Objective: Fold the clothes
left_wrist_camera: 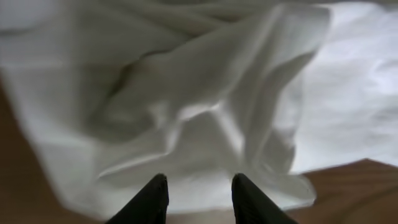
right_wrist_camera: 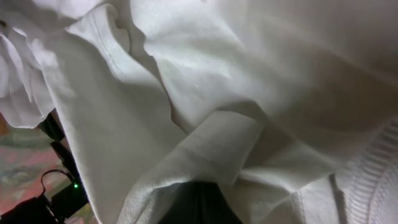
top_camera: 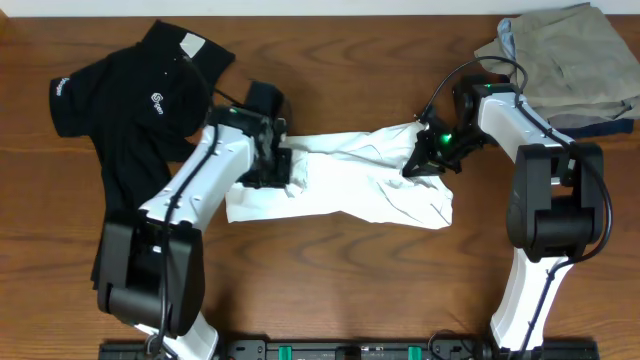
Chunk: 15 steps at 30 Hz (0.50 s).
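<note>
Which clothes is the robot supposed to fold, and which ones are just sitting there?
For the job:
- white T-shirt, bunched between the two arms
- black shirt, spread out near the far left corner

Just lying about:
- khaki-and-navy stack, near the far right corner

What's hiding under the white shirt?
Only the wooden table shows around the white T-shirt. Whatever lies beneath it is covered by the cloth.
</note>
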Available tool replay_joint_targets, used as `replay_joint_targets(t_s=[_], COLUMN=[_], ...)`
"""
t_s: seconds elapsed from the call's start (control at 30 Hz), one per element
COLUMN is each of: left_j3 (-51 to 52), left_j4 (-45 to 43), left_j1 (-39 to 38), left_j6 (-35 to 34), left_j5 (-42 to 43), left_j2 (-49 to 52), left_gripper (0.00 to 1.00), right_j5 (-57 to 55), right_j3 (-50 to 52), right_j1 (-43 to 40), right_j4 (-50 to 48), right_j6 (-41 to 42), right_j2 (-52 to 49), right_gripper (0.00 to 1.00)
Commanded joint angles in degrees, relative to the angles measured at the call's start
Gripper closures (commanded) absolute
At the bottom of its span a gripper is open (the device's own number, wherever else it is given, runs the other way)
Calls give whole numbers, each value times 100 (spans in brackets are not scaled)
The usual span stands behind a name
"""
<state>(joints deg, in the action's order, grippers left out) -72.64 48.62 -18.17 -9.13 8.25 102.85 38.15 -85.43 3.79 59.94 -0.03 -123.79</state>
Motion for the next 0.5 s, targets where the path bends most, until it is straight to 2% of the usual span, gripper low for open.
replay_joint_targets(t_s=[0.0, 0.17, 0.3, 0.47], left_j3=[358, 470, 470, 470], left_j4=[-295, -688, -1075, -1495], left_j1=[-221, -476, -629, -846], left_j6=[-138, -258, -258, -260], left_j5=[31, 48, 385, 590], left_j2=[2, 2, 2, 2], left_gripper=[65, 65, 65, 65], right_j5=[105, 109, 85, -348], right_j3=[13, -24, -251, -455], right_j1=[35, 9, -61, -184], right_j4=[-11, -4, 179, 407], right_j6=[-48, -87, -101, -107], right_j2=[68, 68, 136, 610], right_gripper=[99, 99, 99, 99])
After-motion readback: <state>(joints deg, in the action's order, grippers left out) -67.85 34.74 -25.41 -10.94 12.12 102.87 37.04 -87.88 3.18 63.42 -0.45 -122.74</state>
